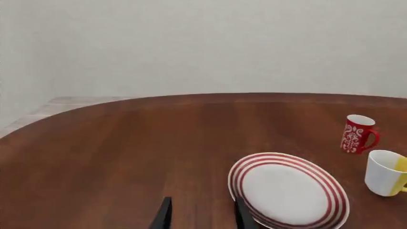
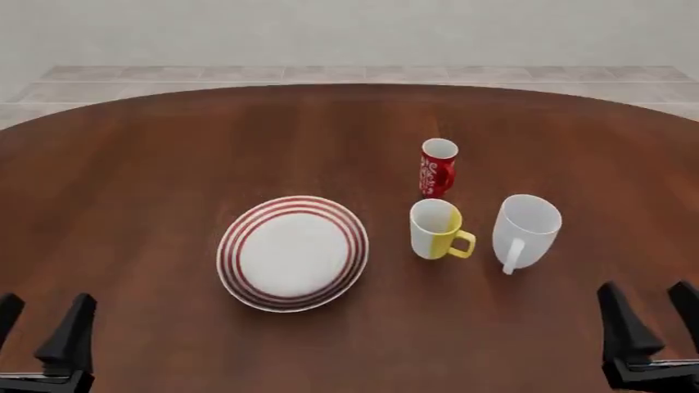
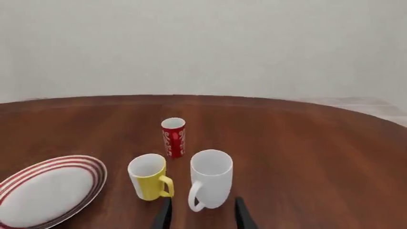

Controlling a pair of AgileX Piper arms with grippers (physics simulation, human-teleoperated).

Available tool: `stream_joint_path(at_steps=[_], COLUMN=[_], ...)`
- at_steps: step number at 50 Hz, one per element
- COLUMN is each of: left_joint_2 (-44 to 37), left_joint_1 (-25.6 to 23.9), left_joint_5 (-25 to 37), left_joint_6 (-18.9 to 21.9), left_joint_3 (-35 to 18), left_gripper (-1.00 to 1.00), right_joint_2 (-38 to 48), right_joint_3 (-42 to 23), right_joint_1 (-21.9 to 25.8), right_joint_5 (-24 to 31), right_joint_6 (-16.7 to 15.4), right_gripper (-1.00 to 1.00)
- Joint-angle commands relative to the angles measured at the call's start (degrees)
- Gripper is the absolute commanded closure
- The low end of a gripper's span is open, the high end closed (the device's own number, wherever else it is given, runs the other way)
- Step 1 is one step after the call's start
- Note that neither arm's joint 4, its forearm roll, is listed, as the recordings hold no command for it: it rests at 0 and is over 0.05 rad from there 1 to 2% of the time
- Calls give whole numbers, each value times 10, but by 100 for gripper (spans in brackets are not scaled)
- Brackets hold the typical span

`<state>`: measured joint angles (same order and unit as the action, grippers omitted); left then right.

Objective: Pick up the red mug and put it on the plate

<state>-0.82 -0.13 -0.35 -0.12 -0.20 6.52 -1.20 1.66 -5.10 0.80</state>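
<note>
Altogether, three upright mugs (image 2: 438, 167) beside one plate (image 2: 293, 253).

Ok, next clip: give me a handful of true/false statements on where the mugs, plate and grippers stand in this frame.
1. The red mug stands upright on the table. True.
2. The plate carries a mug. False: it is bare.
3. The yellow mug sits between the plate and the white mug. True.
4. The right gripper grips the red mug. False: it is open, holding nothing.
5. The left gripper is shut. False: open.
</note>
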Motion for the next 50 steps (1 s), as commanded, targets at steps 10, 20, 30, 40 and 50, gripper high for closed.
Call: stream_joint_path(at_steps=[10,20,30,40,50], left_joint_2=[5,6,6,6,7], left_joint_1=[1,-1,-1,-1,-1], left_joint_5=[3,4,5,4,4], left_joint_6=[3,7,7,7,6], left_joint_3=[0,0,-1,-1,-1], left_gripper=[-100,-100,-100,-100,-100], right_joint_2=[-21,-14,31,151,270], right_joint_3=[9,10,-18,-133,-270], right_joint_1=[-4,-8,-8,23,63], right_joint_5=[17,13,11,48,117], right_joint_6=[1,1,12,-60,-58], right_gripper=[-100,-100,-100,-100,-100])
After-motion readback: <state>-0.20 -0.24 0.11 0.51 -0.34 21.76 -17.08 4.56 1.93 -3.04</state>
